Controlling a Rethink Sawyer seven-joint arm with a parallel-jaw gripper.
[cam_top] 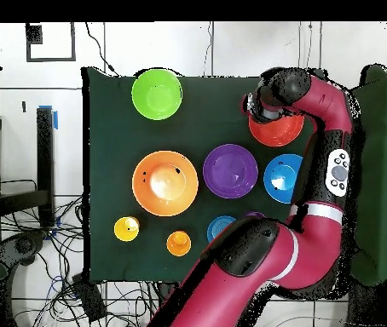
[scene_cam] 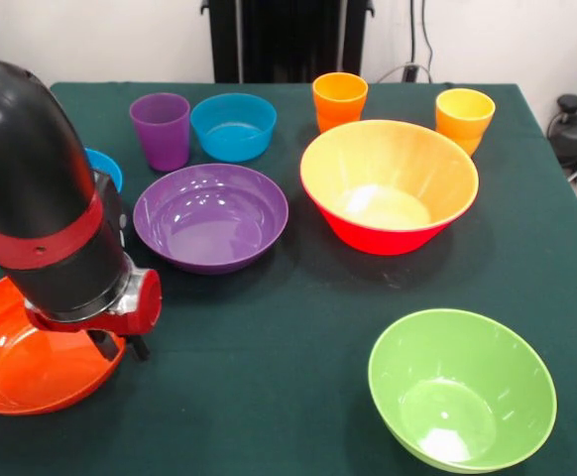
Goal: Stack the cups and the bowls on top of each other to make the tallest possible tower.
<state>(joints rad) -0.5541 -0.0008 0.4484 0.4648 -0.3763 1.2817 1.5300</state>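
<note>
A red and black robot arm (scene_cam: 46,198) is reaching down at the left of a green-covered counter (scene_cam: 298,317), its pincer (scene_cam: 110,344) hanging over the rim of a shallow red-orange bowl (scene_cam: 16,372) at about eight o'clock in the front view; its tips are slightly apart, showing below the wrist. A small blue bowl (scene_cam: 107,167) is peeking out from behind the arm. A purple cup (scene_cam: 161,130) is standing upright at eleven o'clock, just beside a blue bowl (scene_cam: 234,126). In front of those two, a purple bowl (scene_cam: 210,216) is sitting open side up near the centre. An orange cup (scene_cam: 339,99) is standing at twelve o'clock, behind a large orange bowl (scene_cam: 389,185) with a red outside. A yellow cup (scene_cam: 464,117) is standing at one o'clock, just beside that bowl's far rim. A green bowl (scene_cam: 461,388) is lying alone at five o'clock, well apart from the others. Every cup and bowl is resting separately on the cloth, none nested in another. From overhead, the arm (cam_top: 316,170) is curving along the right side, ending above the red-orange bowl (cam_top: 278,132).
</note>
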